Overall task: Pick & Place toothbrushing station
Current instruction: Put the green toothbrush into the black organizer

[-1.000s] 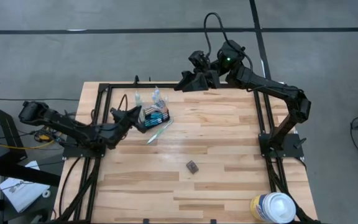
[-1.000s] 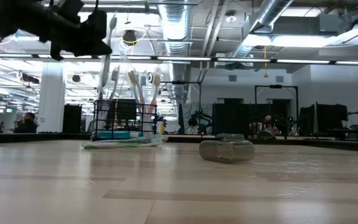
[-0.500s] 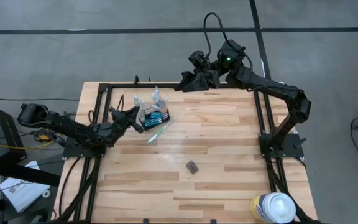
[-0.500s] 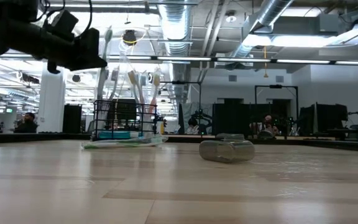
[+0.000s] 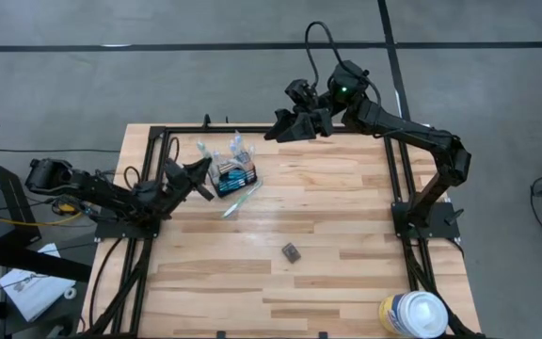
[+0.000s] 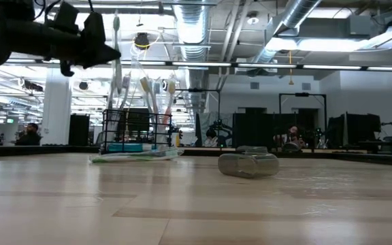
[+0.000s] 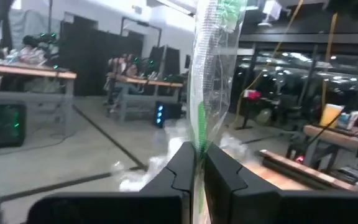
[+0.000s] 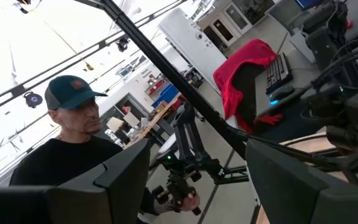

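One wrapped toothbrush (image 7: 209,93) is pinched upright in the closed left gripper (image 5: 199,176), beside the caddy (image 5: 234,175), probably for placing inside. Right gripper (image 5: 278,129) waits open at the far edge.

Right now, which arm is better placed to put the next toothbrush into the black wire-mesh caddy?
The left. Its end effector is shut on a green wrapped toothbrush beside the black wire-mesh caddy; the right end effector sits open at the table's far edge, holding nothing.

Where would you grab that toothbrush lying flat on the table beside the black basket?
Probably around the middle of the toothbrush, coming straight down from above. It lies flat and slim, angled away from the basket, so fingers set across its narrow width have room on both sides.
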Motion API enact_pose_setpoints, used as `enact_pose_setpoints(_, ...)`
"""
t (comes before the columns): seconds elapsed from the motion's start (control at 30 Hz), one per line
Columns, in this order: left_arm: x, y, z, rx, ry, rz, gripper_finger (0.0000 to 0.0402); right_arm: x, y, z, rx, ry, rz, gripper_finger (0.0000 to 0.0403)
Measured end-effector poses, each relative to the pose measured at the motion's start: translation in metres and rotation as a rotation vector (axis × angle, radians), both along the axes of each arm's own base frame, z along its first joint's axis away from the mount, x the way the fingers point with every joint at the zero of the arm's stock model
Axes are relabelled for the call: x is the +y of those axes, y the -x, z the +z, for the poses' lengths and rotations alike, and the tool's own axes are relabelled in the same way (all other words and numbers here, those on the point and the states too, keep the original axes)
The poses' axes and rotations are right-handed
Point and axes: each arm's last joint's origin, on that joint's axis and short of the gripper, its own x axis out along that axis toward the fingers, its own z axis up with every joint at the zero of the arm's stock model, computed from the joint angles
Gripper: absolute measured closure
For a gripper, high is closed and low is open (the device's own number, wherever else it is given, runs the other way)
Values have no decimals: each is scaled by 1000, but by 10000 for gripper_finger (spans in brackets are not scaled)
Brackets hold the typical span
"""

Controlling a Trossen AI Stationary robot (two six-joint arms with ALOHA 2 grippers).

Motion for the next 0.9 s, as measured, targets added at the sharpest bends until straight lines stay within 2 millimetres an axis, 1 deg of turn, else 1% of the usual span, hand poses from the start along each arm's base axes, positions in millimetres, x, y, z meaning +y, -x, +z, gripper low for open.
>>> enact_pose_setpoints(0.13, -1, -2, 1, 11, -19, -33, 395, 0, 0, 0, 0, 0, 0, 147)
enact_pose_setpoints(0.27, -2, -7, -6, 66, -38, -72, 395, 0, 0, 0, 0, 0, 0, 147)
enact_pose_setpoints(0.4, -5, -13, -17, 118, -20, -98, 395, 0, -1, -2, 15, -5, 1, 147)
enact_pose_setpoints(0.77, -6, -21, -36, 212, 0, -90, 395, 6, -2, -2, 23, -8, 17, 147)
enact_pose_setpoints(0.9, -6, -20, -43, 227, 22, -90, 395, 9, -4, -7, 50, 2, 22, 147)
